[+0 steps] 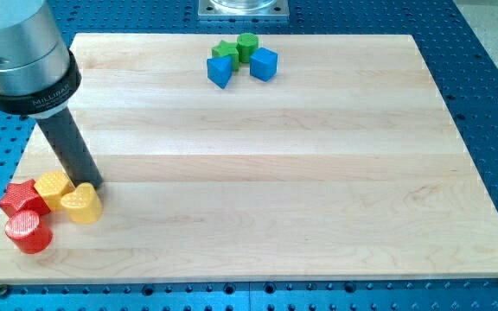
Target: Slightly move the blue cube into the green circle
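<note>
The blue cube [264, 64] sits upright near the board's top edge, touching the green cylinder [247, 45]. My tip [95, 184], a bare rod without jaws, holds nothing near the bottom-left corner, just beside the yellow heart [81, 204].

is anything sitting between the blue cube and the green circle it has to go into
Nothing visible does. The blue cube sits just to the view's right of the green cylinder block, almost touching. My tip is far off at the view's lower left, beside the yellow heart-shaped block, with bare wooden board between it and the cube.
</note>
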Available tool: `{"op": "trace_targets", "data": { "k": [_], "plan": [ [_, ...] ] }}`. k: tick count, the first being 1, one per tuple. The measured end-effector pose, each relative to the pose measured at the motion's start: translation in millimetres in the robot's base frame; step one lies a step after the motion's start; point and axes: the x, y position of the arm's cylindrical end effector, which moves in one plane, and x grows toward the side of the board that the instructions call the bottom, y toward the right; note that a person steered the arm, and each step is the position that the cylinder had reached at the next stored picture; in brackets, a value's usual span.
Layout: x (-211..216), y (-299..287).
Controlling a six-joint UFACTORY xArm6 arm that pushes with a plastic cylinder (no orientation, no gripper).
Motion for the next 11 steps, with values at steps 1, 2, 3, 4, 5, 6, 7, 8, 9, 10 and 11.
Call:
{"op": "trace_targets", "data": {
  "k": [1, 2, 3, 4, 5, 6, 7, 8, 9, 10, 11],
  "plan": [
    [0, 13],
    [0, 52],
    [11, 93],
    [79, 88],
    [58, 117],
    [-21, 135],
    [-73, 222],
    [-112, 228],
    [-158, 229],
    [-204, 239],
    [-200, 287]
  ]
}}
